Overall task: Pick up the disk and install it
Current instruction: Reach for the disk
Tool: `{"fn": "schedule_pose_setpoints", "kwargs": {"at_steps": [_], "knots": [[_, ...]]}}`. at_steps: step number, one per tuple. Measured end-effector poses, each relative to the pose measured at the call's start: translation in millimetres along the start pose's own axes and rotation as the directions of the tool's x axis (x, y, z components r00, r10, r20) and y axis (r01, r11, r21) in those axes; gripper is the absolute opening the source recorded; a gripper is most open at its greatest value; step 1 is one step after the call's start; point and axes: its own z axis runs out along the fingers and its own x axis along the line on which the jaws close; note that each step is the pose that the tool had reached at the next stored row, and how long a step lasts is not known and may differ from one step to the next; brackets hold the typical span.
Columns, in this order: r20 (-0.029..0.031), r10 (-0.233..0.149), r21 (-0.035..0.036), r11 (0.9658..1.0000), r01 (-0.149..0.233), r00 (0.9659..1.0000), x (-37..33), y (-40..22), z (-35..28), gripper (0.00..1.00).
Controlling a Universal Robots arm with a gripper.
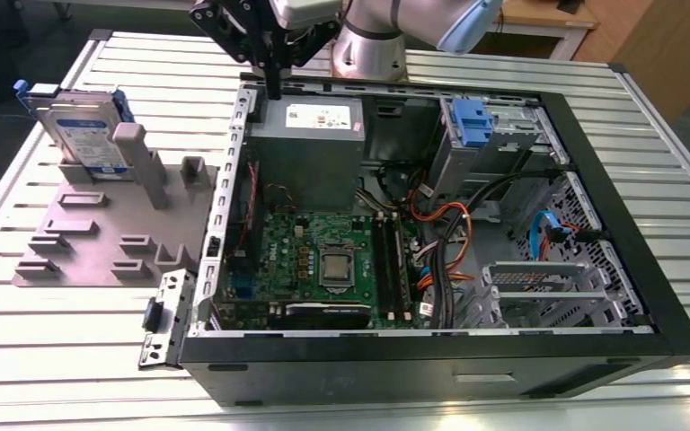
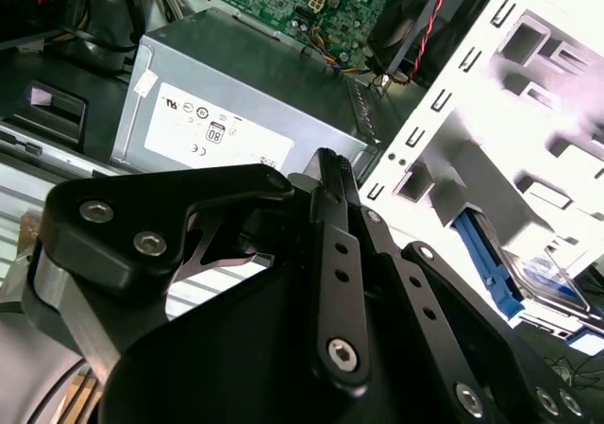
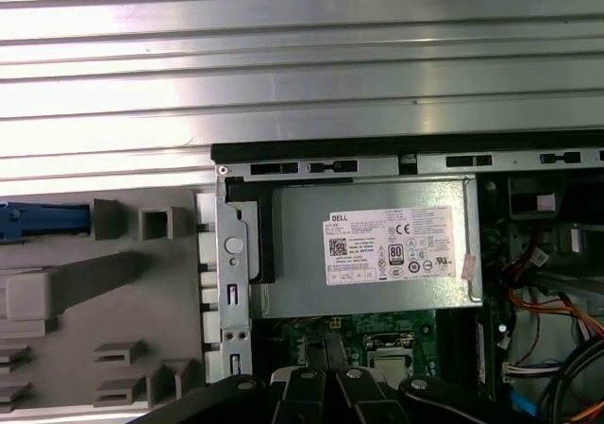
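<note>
In the exterior view the disk [image 1: 82,135] stands on edge in a grey holder [image 1: 105,224] on the slatted surface [image 1: 632,144], at the exterior view's left of the open computer case [image 1: 441,359] and well apart from the tool [image 1: 276,88]. The tool hangs over the case's far left corner, by the power supply [image 1: 309,121], its fingers together and holding nothing.

In the second wrist view the fingertips [image 2: 332,183] meet above the power supply, with the disk off beyond the case wall.

In the first wrist view a blue rail [image 3: 42,221] of the disk shows beside the holder.

I'd judge the disk stiff, fairly weighty and sensitive to knocks. It looks best gripped across its flat faces at the free upper edge
</note>
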Motion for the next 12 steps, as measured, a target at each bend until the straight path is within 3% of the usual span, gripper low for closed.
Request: {"fn": "schedule_pose_setpoints", "kwargs": {"at_steps": [12], "knots": [[0.0, 0.0, 0.0001, 1.0, 0.0, 1.0, 1.4, -0.1, -0.1, 0.11]]}}
